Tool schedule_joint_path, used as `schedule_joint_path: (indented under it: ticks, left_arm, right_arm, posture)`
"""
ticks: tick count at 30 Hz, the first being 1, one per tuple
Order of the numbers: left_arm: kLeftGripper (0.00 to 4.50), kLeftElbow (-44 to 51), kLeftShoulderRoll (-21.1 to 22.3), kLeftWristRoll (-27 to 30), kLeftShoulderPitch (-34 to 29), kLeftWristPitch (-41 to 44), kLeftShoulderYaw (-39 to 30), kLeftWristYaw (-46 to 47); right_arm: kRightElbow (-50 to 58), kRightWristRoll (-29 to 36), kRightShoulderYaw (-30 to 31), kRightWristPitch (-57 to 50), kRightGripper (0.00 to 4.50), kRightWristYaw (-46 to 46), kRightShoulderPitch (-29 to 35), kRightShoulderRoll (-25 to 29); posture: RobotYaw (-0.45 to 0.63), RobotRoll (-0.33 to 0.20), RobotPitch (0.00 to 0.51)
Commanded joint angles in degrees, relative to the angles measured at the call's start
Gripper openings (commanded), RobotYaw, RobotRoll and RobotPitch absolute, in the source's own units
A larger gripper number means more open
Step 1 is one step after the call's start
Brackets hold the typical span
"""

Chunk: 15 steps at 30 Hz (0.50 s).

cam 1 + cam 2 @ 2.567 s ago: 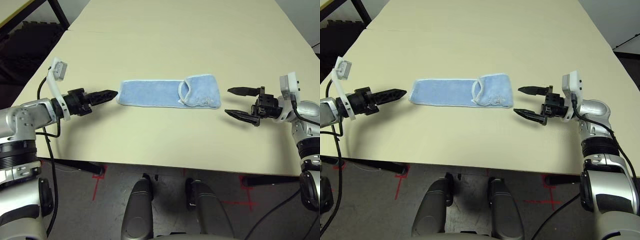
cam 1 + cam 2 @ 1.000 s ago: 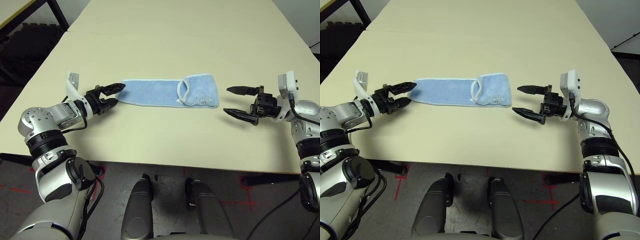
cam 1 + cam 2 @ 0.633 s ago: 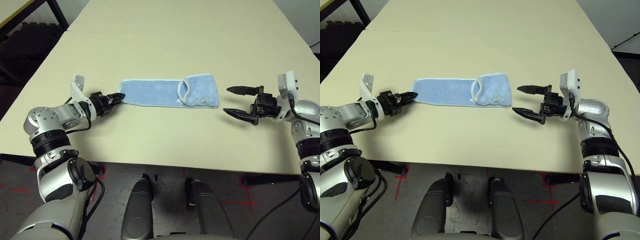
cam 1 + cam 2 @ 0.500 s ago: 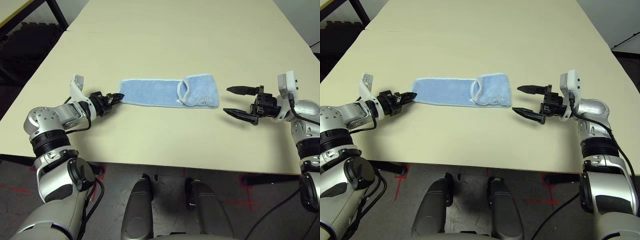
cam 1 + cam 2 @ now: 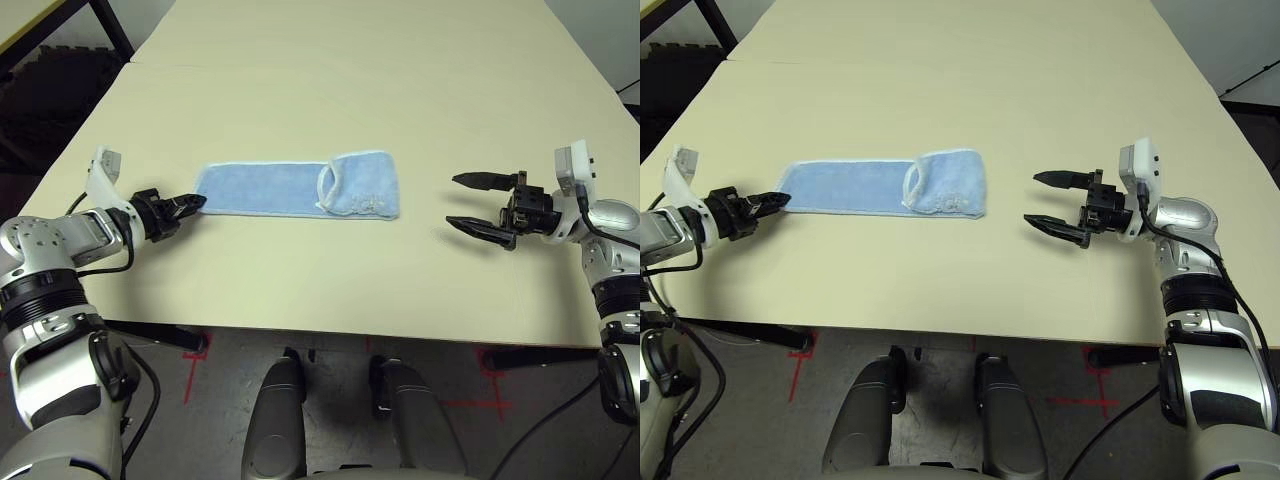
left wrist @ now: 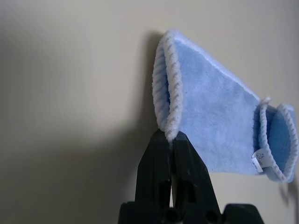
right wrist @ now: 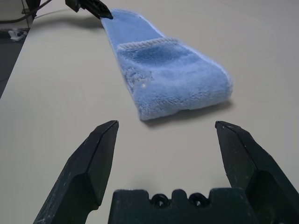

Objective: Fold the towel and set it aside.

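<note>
Left wrist view: left gripper (image 6: 171, 136) pinching towel (image 6: 215, 126).

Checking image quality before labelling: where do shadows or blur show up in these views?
Left wrist view: a broad soft shadow darkens the table beside the towel. Right wrist view: far towel end soft, a shadow under its near fold. Head views: evenly lit, no glare.
</note>
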State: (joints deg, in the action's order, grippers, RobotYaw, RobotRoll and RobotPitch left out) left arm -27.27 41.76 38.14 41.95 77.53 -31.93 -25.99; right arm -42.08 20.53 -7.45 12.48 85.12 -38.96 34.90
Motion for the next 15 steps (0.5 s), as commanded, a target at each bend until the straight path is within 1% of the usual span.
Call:
schedule_joint_path:
  ticks: [1,4,7,10,15]
  left_arm:
    - [0.02,0.01,2.8,-0.49,-0.17,-0.04,1.43,-1.89]
    - [0.02,-0.81,4.53,-0.65,0.45,-0.34,2.13,-3.02]
    - [0.02,-0.94,5.17,-0.59,0.83,-0.61,3.37,-4.24]
    - [0.02,-1.15,6.03,-1.44,1.24,-2.3,6.15,-6.27]
    - [0.02,-4.21,7.35,-3.72,5.05,-7.06,11.78,-10.72]
  right_arm:
    - [0.98,-0.22,0.55,-0.34,4.5,0.47,0.84,0.12]
    - [0.71,-0.35,0.63,-0.33,4.5,0.62,0.62,0.16]
    - [0.43,-0.43,0.71,-0.27,4.5,0.7,0.37,0.11]
    - [0.35,-0.46,0.94,-0.25,4.5,0.59,0.08,-0.06]
    - [0.22,-0.57,1.34,-0.13,4.5,0.78,-0.33,-0.35]
  posture:
    - [0.09,0.0,0.206]
    - [0.09,0.0,0.207]
    - [0.09,0.0,0.207]
    - [0.09,0.0,0.208]
    - [0.09,0.0,0.208]
